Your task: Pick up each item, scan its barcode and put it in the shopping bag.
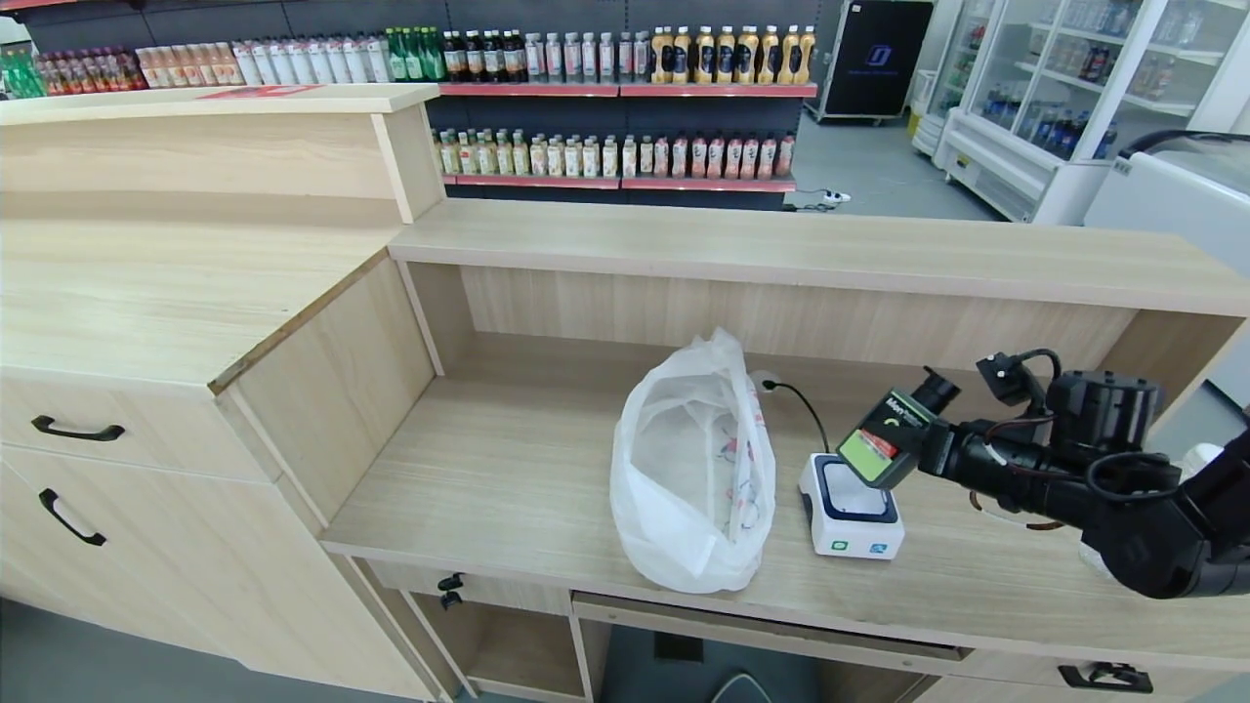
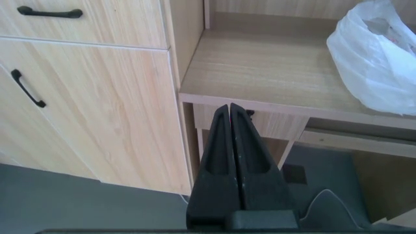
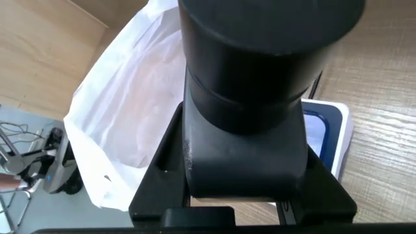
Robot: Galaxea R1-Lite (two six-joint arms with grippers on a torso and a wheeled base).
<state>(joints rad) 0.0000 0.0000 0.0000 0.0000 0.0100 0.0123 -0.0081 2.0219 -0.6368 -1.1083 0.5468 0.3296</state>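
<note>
**Bottle held tilted over the scanner**

Nearest, at the light wooden checkout counter (image 1: 488,469), the left gripper (image 2: 231,127) hangs higher than the countertop, facing its edge and the cabinet doors. Its two black fingers are pressed flat together with nothing between them.

On the counter, towards the right, sits a small white box-shaped barcode scanner with a dark blue window (image 1: 850,508). Just left of it, almost touching, stands a white translucent plastic shopping bag (image 1: 693,469), its mouth gaping upward.

Directly above the scanner, the right gripper (image 1: 928,444) comes in from the right and is clamped on a dark bottle with a green and red label and a black cap (image 1: 894,434). The bottle's long axis is tilted. Its labelled lower end dips to the near left, over the scanner's window. Its cap points up and away to the far right. The bottle is clear of both scanner and bag.

A thin black cable (image 1: 806,410) runs from behind the scanner to the counter's back wall. Beyond the counter, red-edged shelves of bottled drinks (image 1: 625,59) line the far wall.
</note>
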